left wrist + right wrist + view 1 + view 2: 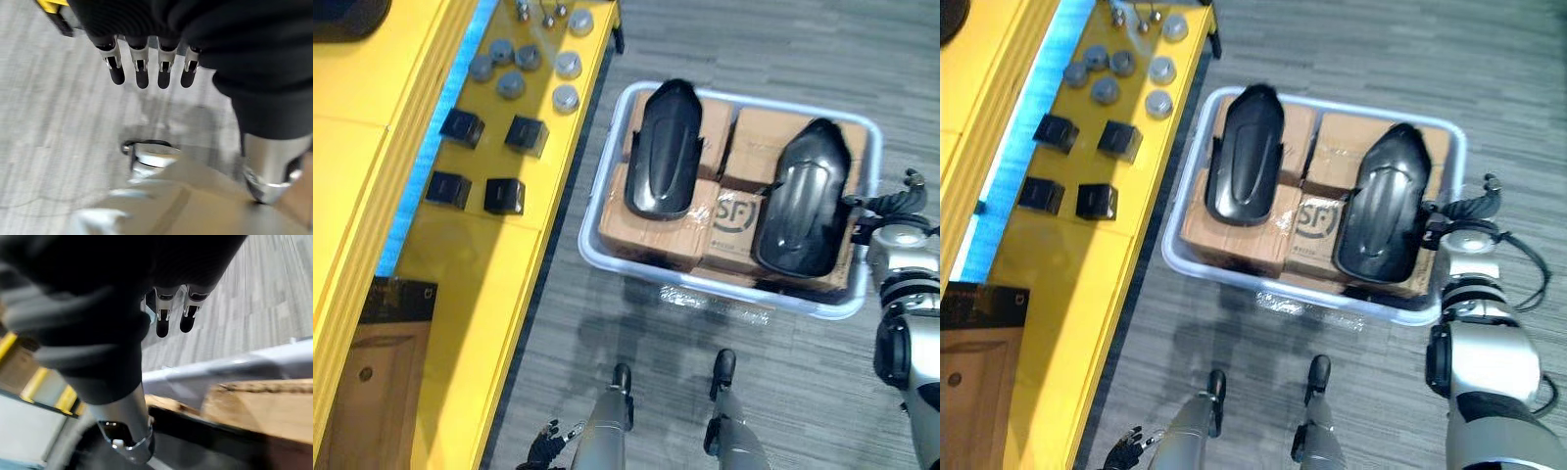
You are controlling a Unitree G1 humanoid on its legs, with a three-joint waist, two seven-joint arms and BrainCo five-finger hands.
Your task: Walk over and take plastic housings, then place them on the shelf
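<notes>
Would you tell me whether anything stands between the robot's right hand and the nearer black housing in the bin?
Nothing visible does. The right hand is open at the right rim of the bin, close beside the right housing, which lies uncovered on top of the cardboard boxes. Whether the hand touches it cannot be told.

Grey plank-patterned floor (754, 39) before me: one pale plastic bin (764, 101) stands on it, just beside the yellow shelf (499, 284) on my left. Shelf surface carries four black blocks (504, 196), set in two rows of two. Beyond them lies a cluster of grey round caps (566, 98), near the shelf's far end.
</notes>
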